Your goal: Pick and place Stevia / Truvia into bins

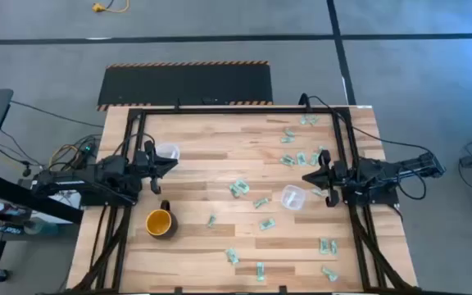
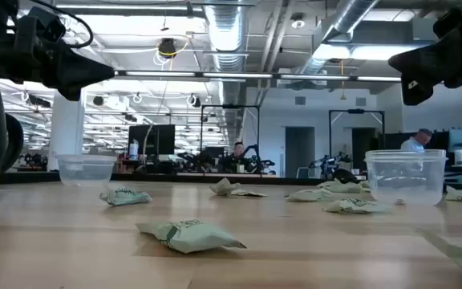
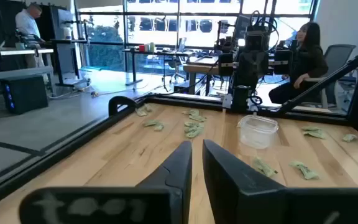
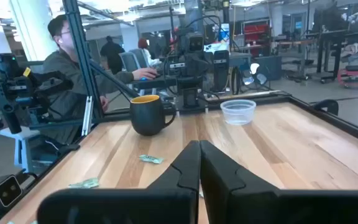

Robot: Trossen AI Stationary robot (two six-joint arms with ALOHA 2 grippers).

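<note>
Because the pale green and white paper sachets (image 1: 238, 188) are thin, light and crumpled, you should expect them to slide on the wooden table (image 1: 195, 139) and buckle under a pinch; I judge the best hold is across the short width, near a raised edge, with the fingers coming straight down. They lie scattered over the middle and right of the table, none visibly in either cup, and they point every way: no common long axis, so you turn the wrist for each one.

One clear plastic cup (image 1: 167, 152) stands near the left gripper (image 1: 173, 162), the other clear cup (image 1: 292, 197) just beside the right gripper (image 1: 306, 178). A black mug, yellow-orange inside (image 1: 160, 222), sits nearer the front.

Your left gripper's fingers stand a narrow slit apart, holding nothing. Your right gripper's fingers are pressed together, empty too.
</note>
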